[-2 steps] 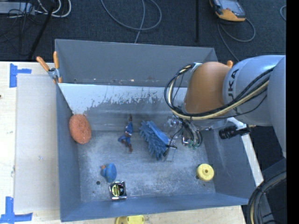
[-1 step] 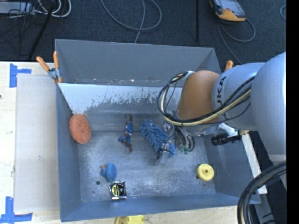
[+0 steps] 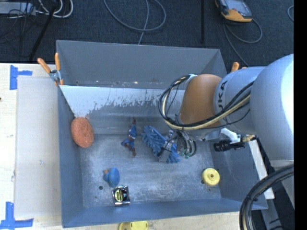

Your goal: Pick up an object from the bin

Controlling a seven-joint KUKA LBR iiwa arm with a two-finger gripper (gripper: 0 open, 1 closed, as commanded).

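Note:
My gripper (image 3: pixel 176 146) is low in the middle-right of the bin, under the orange wrist cover. It is down on the right side of a blue, floppy, fringed thing (image 3: pixel 153 139), which spreads out to its left. The gripper hides part of that blue thing. A small blue figure (image 3: pixel 130 139) with dark limbs lies just left of the fringed thing. To the lower right of the gripper, apart from it, a yellow round piece (image 3: pixel 210 177) rests on the bin floor.
An orange-brown oval lump (image 3: pixel 82 132) sits against the left wall. A small blue rounded thing (image 3: pixel 112 176) and a black and yellow tape measure (image 3: pixel 121 195) lie near the front left. The arm and its cables cover the bin's right side.

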